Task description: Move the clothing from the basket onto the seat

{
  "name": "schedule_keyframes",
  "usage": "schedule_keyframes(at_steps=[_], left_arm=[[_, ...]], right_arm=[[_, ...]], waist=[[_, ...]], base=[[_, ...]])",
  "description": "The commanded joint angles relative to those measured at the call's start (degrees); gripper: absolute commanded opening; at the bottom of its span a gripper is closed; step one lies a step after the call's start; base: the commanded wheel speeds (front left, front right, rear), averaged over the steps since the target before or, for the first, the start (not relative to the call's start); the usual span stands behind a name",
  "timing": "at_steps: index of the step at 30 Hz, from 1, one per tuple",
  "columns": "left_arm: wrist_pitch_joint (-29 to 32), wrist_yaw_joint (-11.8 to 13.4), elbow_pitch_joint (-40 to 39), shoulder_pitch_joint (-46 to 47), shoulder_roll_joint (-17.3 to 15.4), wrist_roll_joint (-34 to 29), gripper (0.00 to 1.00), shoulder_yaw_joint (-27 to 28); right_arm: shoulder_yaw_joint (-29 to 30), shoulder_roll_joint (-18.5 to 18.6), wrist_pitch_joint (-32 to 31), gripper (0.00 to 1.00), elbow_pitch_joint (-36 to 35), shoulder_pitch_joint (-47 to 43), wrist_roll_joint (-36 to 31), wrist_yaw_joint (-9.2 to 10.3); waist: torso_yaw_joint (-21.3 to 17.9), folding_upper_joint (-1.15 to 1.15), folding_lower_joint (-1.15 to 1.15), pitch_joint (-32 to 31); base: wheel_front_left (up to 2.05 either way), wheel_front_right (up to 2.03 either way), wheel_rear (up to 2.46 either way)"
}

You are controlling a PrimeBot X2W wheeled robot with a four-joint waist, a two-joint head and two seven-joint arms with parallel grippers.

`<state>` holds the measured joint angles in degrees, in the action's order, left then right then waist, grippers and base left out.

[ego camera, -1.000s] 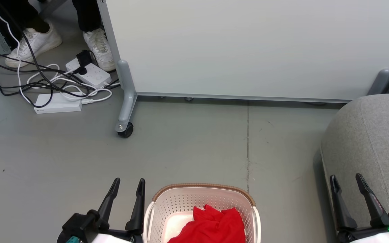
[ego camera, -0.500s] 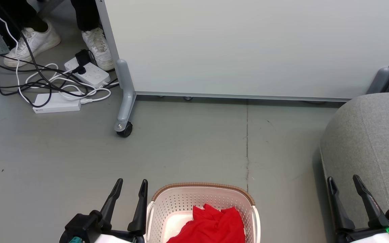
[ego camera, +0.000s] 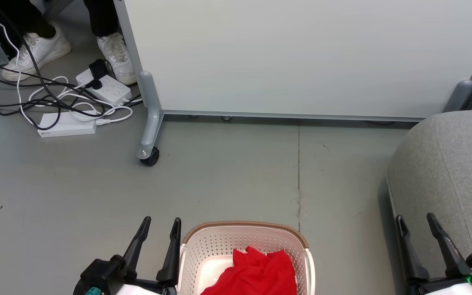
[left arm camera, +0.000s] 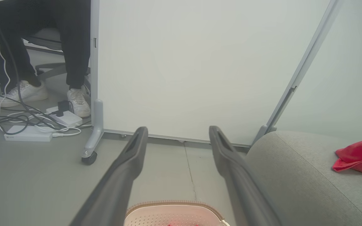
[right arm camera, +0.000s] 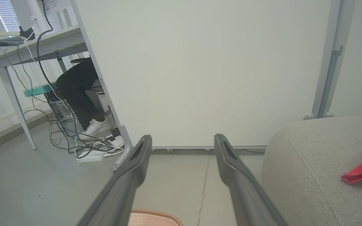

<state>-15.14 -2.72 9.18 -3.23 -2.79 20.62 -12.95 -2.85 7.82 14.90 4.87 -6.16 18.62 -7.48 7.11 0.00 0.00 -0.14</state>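
Head view: your left claw (ego camera: 162, 222) sits at the lower left with its two dark fingers spread and nothing between them, just beside the left wall of the laundry basket (ego camera: 244, 225). Your right claw (ego camera: 415, 218) sits at the lower right, also spread and empty, with its fingers rising in front of the near edge of the grey sofa seat (ego camera: 445, 164).

The basket stands on the grey floor (ego camera: 219, 176) between the two claws, its brown rim band towards the room. A crumpled red garment (ego camera: 256, 272) lies inside it, heaped against the right half, and pale plastic shows bare on the left. A second red garment (left arm camera: 357, 152) lies on top of the seat, well apart from the basket; in the left wrist view you can see a bit of striped trim at its lower edge.

Beyond the basket stands a white partition panel (ego camera: 301, 57) on a grey leg with a black caster (ego camera: 150, 157). To its left, white power strips (ego camera: 67, 125) lie among tangled black and white cables, and a person's white sneakers (ego camera: 35, 51) rest on the floor.
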Motion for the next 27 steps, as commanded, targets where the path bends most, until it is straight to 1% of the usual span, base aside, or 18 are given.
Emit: schedule_keyframes(at_steps=[1,10,14,17,20,22,25,27], left_arm=[[-0.07,-0.09,-0.1,0.61,-0.22,-0.28,1.0,0.02],[-0.07,-0.17,-0.19,0.4,-0.22,-0.46,1.0,-0.25],[-0.07,0.13,-0.22,0.47,-0.2,-0.23,1.0,-0.43],[-0.07,-0.25,0.01,1.06,-0.18,-1.47,1.0,-1.34],[-0.07,-0.17,0.06,2.58,-0.19,-3.16,1.0,-3.42],[-0.07,0.61,0.31,3.75,-0.23,-3.53,1.0,-4.68],[-0.07,1.79,1.44,6.82,-0.21,-4.06,1.0,-6.92],[-0.07,2.77,3.34,9.15,-0.21,-4.25,1.0,-8.73]], right_arm=[[-0.16,0.32,0.21,1.0,0.23,0.18,-0.29,-0.03],[-0.42,0.45,0.21,1.0,0.2,0.28,-0.09,-0.03],[-1.95,2.14,0.21,1.0,-0.33,1.01,-2.34,-0.03],[-1.82,2.74,0.21,1.0,-0.62,1.41,-2.45,-0.03],[-0.67,3.74,0.22,1.0,-1.54,3.09,-2.19,-0.03],[0.17,4.42,0.21,1.0,-2.23,4.26,-1.88,-0.03],[3.07,4.0,0.21,1.0,-3.48,6.85,0.84,-0.03],[3.5,5.08,0.21,1.0,-4.08,8.88,1.34,-0.04]], waist=[[0.0,0.0,0.0,0.03],[-0.11,0.0,0.0,0.3],[-0.45,0.0,0.0,0.93],[-0.86,0.0,0.0,1.82],[-1.64,0.0,0.0,4.36],[-2.31,0.0,0.0,6.79],[-3.61,0.0,0.0,11.79],[-4.69,0.0,0.0,15.4]], base=[[0.0,0.0,0.0],[0.0,0.0,0.0],[0.0,0.0,0.0],[0.0,0.0,0.0],[0.0,0.0,0.0],[0.0,0.0,0.0],[0.0,0.0,0.0],[0.0,0.0,0.0]])
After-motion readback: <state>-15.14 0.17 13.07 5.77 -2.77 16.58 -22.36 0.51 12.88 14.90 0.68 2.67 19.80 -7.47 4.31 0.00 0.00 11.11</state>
